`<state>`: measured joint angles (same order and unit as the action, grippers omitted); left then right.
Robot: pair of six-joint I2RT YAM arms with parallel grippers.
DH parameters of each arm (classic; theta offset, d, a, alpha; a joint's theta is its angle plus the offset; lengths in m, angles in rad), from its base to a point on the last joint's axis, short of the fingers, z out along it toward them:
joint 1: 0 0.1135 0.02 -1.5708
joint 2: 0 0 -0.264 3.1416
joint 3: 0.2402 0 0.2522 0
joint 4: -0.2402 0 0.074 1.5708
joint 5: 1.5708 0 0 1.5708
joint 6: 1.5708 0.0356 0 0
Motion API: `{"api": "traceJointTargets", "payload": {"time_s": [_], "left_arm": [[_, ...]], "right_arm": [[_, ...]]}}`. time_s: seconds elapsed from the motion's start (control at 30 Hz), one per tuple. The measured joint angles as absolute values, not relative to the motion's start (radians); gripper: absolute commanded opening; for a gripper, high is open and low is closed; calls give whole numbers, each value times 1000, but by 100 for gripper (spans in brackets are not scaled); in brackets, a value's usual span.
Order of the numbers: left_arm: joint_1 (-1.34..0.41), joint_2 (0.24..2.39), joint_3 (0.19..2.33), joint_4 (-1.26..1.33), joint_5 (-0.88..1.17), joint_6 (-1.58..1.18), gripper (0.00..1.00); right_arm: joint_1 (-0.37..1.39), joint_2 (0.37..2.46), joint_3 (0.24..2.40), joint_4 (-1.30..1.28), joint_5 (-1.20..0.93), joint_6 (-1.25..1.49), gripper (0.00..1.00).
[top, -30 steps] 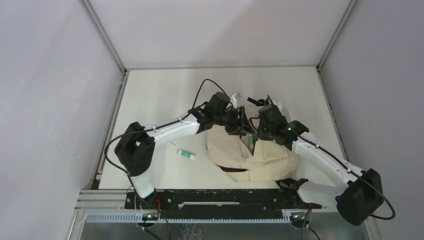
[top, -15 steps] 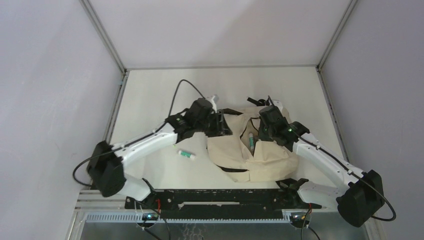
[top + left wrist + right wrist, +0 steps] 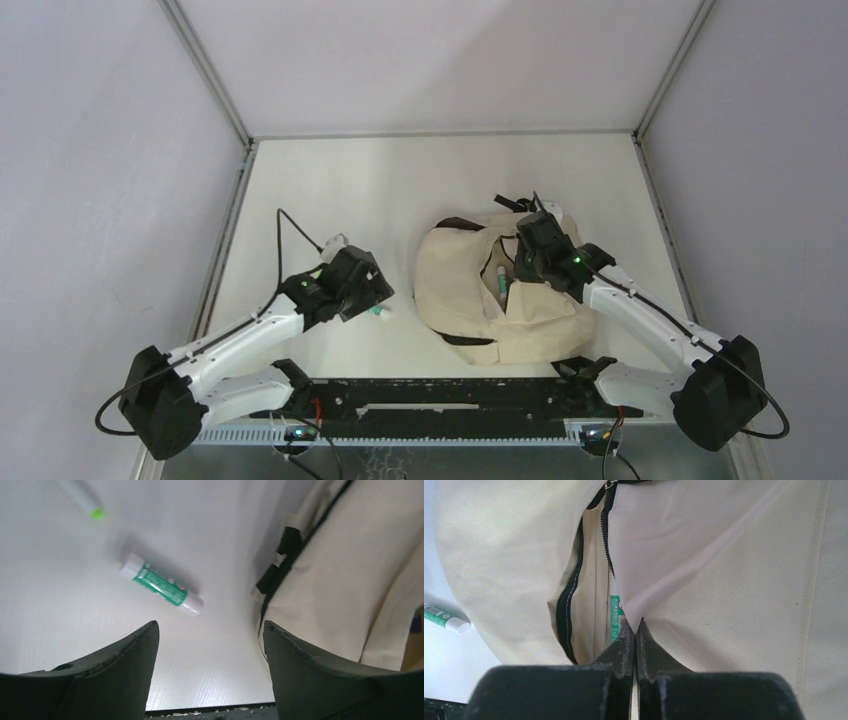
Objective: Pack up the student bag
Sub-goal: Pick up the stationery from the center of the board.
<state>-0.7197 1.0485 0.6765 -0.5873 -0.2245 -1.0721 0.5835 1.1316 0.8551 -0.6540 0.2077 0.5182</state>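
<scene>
On the left half of the table (image 3: 330,190), the left gripper (image 3: 210,627) hovers low with its jaws apart and nothing between them, just over a green tube (image 3: 161,584). The tube lies flat, a little ahead of the fingertips and nearer the left finger. Its long axis slants across the gap rather than sitting square to it, so I judge the wrist needs a small turn before closing. This arm is by far the nearer one. The bag (image 3: 465,290) lies right of centre on the table, just to the right of the tube. The right gripper (image 3: 636,626) is pinched together on a fold of the bag's cloth beside the open zip (image 3: 566,600), holding the mouth apart. A second tube (image 3: 614,615) shows inside.
</scene>
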Motion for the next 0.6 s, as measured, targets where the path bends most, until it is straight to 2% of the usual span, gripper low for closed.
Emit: {"api": "traceJointTargets", "payload": {"time_s": [0.23,0.6], "left_arm": [[-720,1104,675,-685,-315,-1200,82],[-720,1477,844,-773,-310,-1241,71]], "right_arm": [[583,1141,855,-650,203,518,0],[584,1141,855,-649,204,518,0]]}}
